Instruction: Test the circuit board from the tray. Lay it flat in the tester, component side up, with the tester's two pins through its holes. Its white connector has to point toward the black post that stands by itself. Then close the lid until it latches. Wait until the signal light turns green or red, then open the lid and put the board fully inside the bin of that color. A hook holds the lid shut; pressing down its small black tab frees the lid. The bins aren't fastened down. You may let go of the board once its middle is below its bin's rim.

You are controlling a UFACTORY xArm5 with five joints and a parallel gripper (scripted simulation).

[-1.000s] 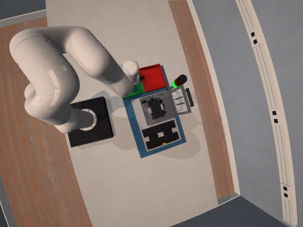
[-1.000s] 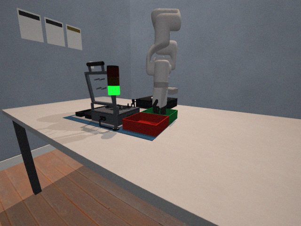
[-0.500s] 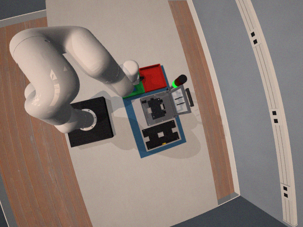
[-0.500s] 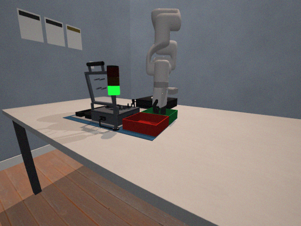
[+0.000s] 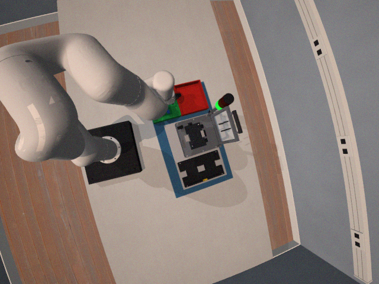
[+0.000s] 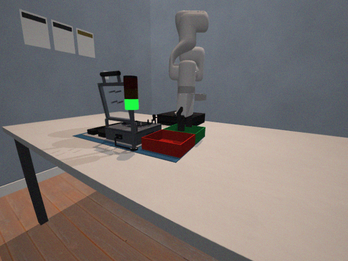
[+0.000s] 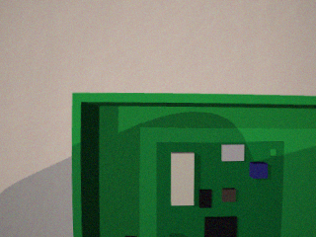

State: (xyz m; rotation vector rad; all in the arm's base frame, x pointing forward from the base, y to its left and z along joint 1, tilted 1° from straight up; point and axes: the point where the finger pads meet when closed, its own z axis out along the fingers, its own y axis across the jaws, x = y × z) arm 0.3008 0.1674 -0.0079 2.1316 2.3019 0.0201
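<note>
Beige tabletop (image 5: pixel 171 238) (image 6: pixel 253 168) spreads beneath your tester (image 5: pixel 199 135) (image 6: pixel 120 135), its lid (image 5: pixel 224 125) (image 6: pixel 103 101) raised, while the signal light (image 5: pixel 224 101) (image 6: pixel 131 92) glows green. Your gripper (image 6: pixel 185 128) is open, fingers spread and released, at the green bin (image 5: pixel 166 117) (image 6: pixel 200 135) (image 7: pixel 77 168). You can see the circuit board (image 7: pixel 267 207) inside that bin, component side up, seemingly flat, though the wrist view cuts it off. Beside it sits your red bin (image 5: pixel 192 97) (image 6: pixel 168 144).

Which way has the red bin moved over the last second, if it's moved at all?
No, no visible move: in the top view the red bin sits at the same place against the blue mat.
</note>
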